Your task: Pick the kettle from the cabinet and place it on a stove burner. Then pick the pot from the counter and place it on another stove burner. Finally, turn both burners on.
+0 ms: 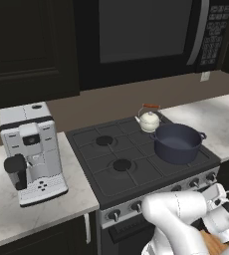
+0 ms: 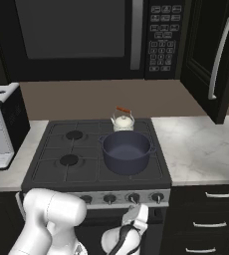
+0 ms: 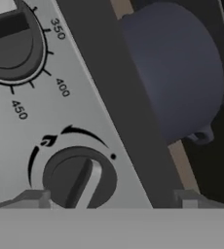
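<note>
Left base view: the kettle (image 1: 149,120) sits on the back burner at centre right, with the pot (image 1: 177,143) just in front of it. Right base view: the gripper (image 2: 134,215) is low at the knobs. Hand view: the knob (image 3: 80,180), a stiff ridged dial, sits bottom centre. Pinch its silver bar. Fingers look spread, empty.

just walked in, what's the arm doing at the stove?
The kettle and the pot both sit on right-side burners of the stove. The gripper is down at the front panel, its fingertips either side of a knob, apparently about to turn a burner on. No flame is visible.
</note>
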